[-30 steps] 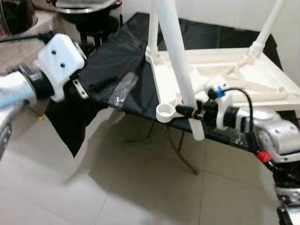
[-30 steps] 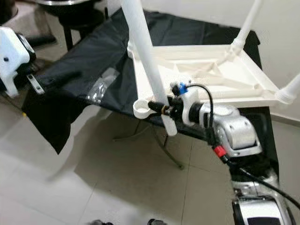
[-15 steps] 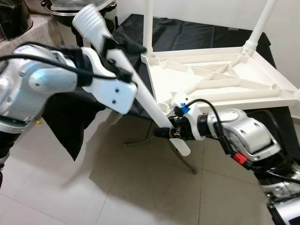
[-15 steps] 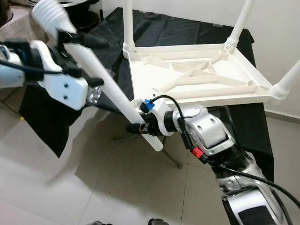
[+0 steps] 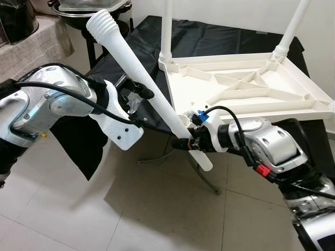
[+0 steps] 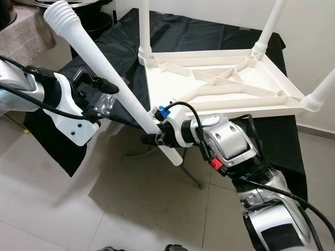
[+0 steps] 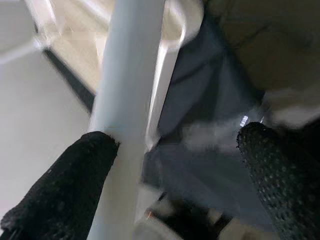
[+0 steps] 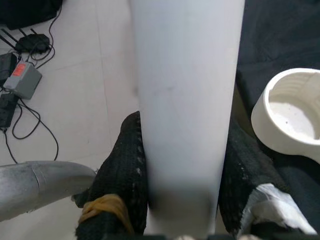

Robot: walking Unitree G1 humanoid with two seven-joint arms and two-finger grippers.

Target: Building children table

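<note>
Black cloth [image 5: 220,39] drapes over a desk, one corner hanging low on the robot's left toward the floor. Clear tape patch [image 6: 108,104] on the cloth. Thin metal desk legs [image 5: 201,175] show below. Floor [image 5: 157,209]: pale tiles, grey grout lines. Dark pot with a shiny lid [image 5: 89,6] stands behind, far left. Small grey box with red label [image 8: 21,79] and black cables [image 8: 30,135] lie on the floor.

The right tool [image 5: 184,145] was clamped around the white leg [image 5: 137,68] near its lower end, forearm level. The left tool [image 5: 137,102] reached toward the leg's middle, fingers [image 7: 70,190] spread, one touching it.
</note>
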